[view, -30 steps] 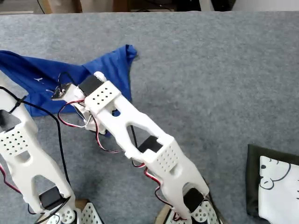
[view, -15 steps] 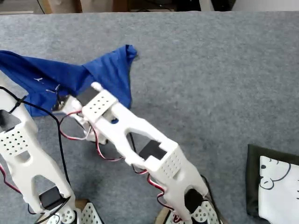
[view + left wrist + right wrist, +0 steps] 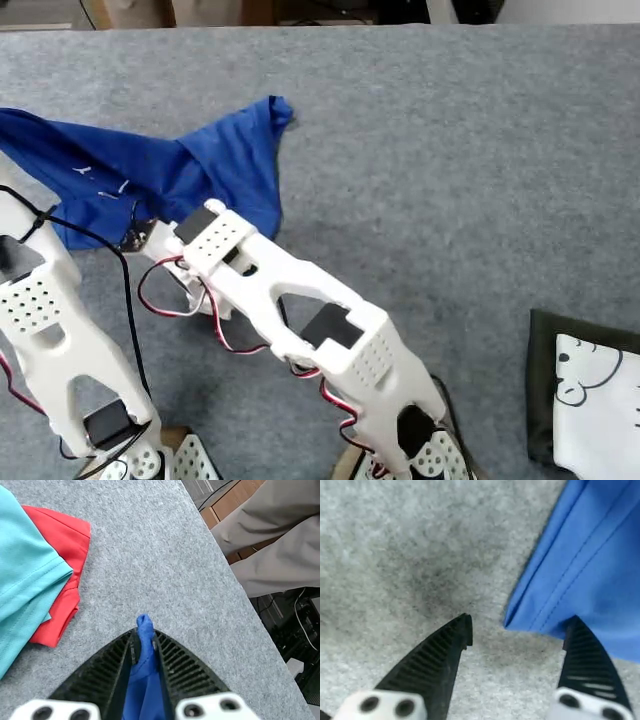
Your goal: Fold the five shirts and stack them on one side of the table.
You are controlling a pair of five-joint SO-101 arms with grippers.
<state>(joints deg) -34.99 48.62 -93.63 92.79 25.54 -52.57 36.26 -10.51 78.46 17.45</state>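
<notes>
Left wrist view: your left gripper [image 3: 145, 636] is clamped on the blue shirt [image 3: 143, 682], near the red shirt [image 3: 57, 575] and teal shirt [image 3: 22, 580]. Your right gripper [image 3: 520, 625] gapes wide astride the blue hem on the table [image 3: 450, 150]. The shirt's white marks [image 3: 83, 170] are unreadable.

Right gripper [image 3: 520, 627] jaws apart; blue shirt [image 3: 590, 555] hem sits btwn tips, bare grey table [image 3: 395, 540] by the other finger; left arm [image 3: 50, 320] close alongside.

The table [image 3: 470, 150] is covered to its edges in a grey, felt-like cloth. Beyond its far edge stands brown wooden furniture [image 3: 215, 12]. In the left wrist view, wooden panelling [image 3: 220, 505] and dark cables [image 3: 295, 645] sit on the floor off the table's side edge.
</notes>
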